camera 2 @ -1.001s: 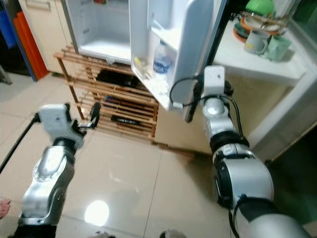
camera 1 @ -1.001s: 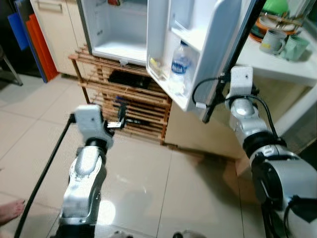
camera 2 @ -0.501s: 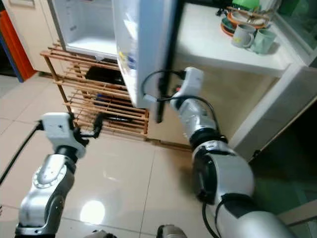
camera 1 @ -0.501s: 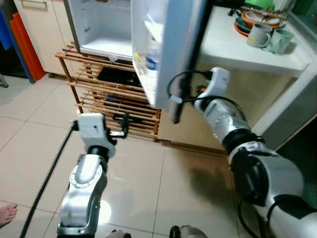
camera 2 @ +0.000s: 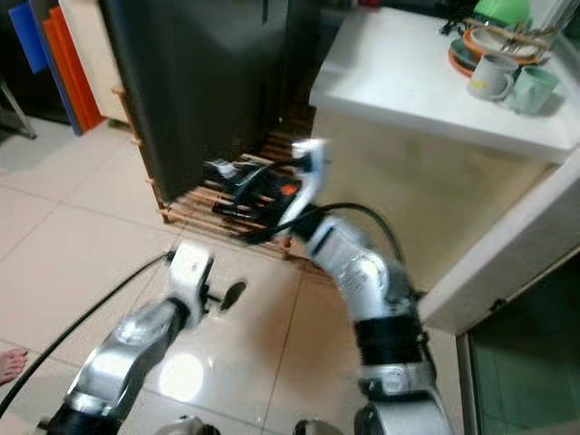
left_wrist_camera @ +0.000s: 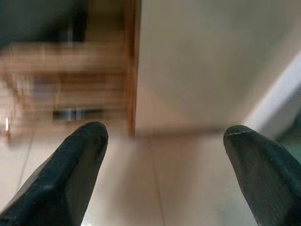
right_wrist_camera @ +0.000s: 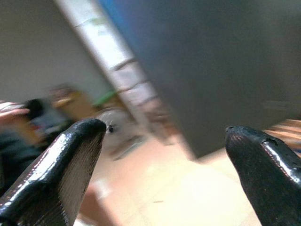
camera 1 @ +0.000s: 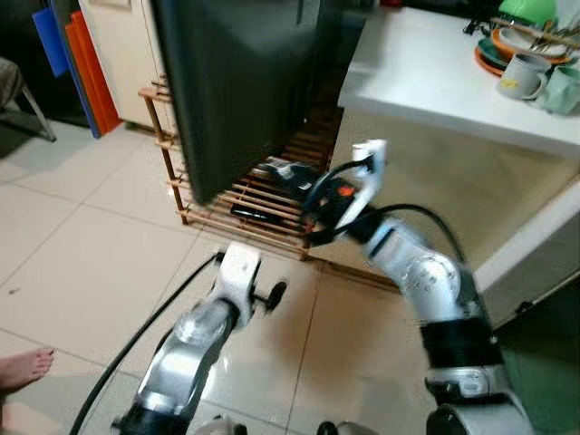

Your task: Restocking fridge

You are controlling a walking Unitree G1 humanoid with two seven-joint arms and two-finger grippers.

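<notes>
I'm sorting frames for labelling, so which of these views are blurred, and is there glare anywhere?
Left eye view: right gripper smeared by motion; fridge door fairly sharp. Right eye view: a bright glare spot on the floor. Left wrist view: wooden rack blurred, fingertips sharp. Right wrist view: background heavily blurred behind sharp fingertips.

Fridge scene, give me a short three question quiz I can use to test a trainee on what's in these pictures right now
1. True or false: the fridge door shows its dark outer face to the head camera.
2. Multiple choice: what stands under the fridge? A. a wooden slatted rack B. a metal bin C. a cardboard box
3. Fill in: in both wrist views, the left gripper and the right gripper have their fingers ____.

Key
1. True.
2. A.
3. Open; both are spread wide with nothing between them.
</notes>
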